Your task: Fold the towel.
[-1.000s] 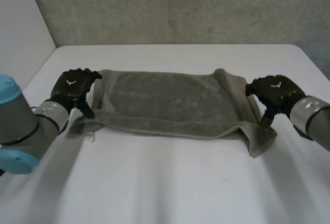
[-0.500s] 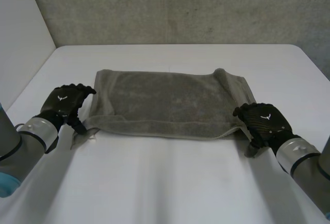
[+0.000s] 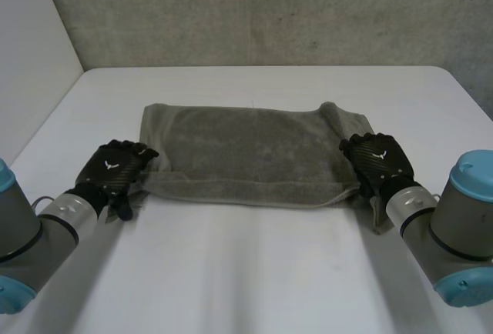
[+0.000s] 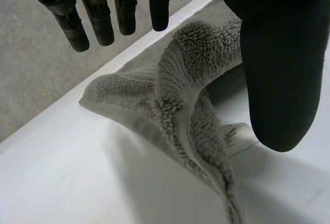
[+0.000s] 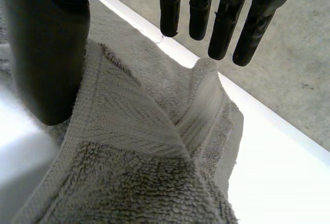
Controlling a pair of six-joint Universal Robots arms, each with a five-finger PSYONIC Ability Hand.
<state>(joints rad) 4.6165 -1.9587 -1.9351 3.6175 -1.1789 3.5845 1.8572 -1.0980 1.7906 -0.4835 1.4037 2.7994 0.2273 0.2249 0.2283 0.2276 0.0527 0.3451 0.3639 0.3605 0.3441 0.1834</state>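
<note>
A grey towel (image 3: pixel 254 149) lies folded into a long band across the middle of the white table. My left hand (image 3: pixel 115 168) rests at its near left corner, fingers straight and thumb spread apart. In the left wrist view the bunched corner of the towel (image 4: pixel 196 79) with a small white label lies under the palm, between the fingers (image 4: pixel 98 12) and the thumb. My right hand (image 3: pixel 377 161) sits on the near right corner. There the towel (image 5: pixel 144 146) is rumpled beneath straight fingers (image 5: pixel 221 22), and the thumb stands beside its edge.
The white table (image 3: pixel 246 272) stretches bare toward me in front of the towel. A grey concrete wall (image 3: pixel 269 11) rises behind the table's far edge, and a pale wall stands at the far left.
Both hands left the towel's ends, dropped toward the near side, then came inward onto its near corners. The towel's loose near flaps now lie under the hands.
</note>
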